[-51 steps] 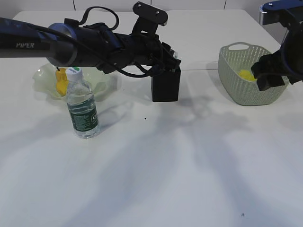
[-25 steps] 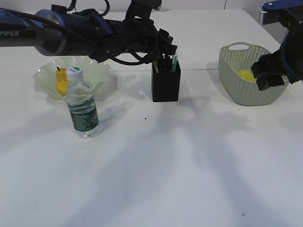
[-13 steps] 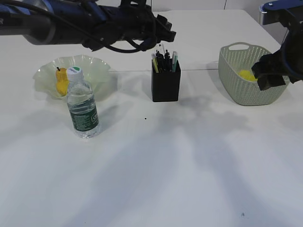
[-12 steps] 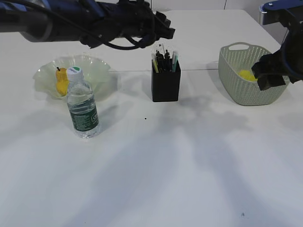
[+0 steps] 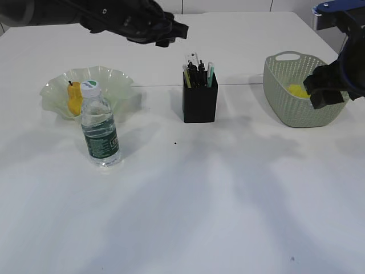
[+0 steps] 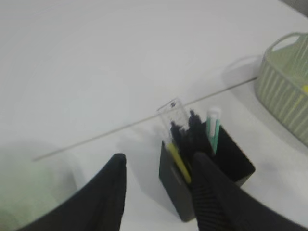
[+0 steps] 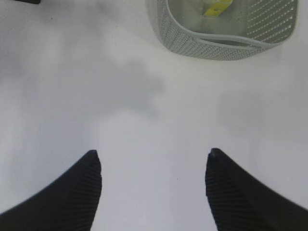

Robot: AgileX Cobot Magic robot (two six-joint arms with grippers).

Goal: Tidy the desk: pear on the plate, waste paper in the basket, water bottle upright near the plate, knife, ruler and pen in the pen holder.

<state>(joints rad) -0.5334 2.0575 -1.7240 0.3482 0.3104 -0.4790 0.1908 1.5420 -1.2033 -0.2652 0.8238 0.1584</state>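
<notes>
Judged from how things lie, the tidy-up looks close to done: the pear (image 5: 73, 98) sits on the plate (image 5: 117, 81) at the left of the exterior view, the water bottle (image 5: 99, 127) stands upright just in front of that plate, and the yellow waste paper (image 5: 296, 90) lies inside the basket (image 5: 288, 111) at the right. In the middle the black pen holder (image 5: 199, 104) is full; in the left wrist view a clear ruler (image 6: 174, 110) stands at its back, a green-and-white pen (image 6: 212, 126) on its right and a yellow-handled item, probably the knife (image 6: 177, 161), on its left, though the blur makes that uncertain. The left gripper (image 6: 159, 190) hangs above and left of the holder, its jaws parted with nothing between them; in the exterior view it shows at the top of the frame, well clear of the desk. The right gripper (image 7: 153, 180) hovers over bare table (image 7: 144, 120) below the basket in its own view, jaws spread wide and empty. The step in hand appears to be the left arm's retreat from the pen holder after the last stationery drop. No loose item shows on the desk, so the next move calls only for both arms to pull away without clipping the tall tools or the bottle
</notes>
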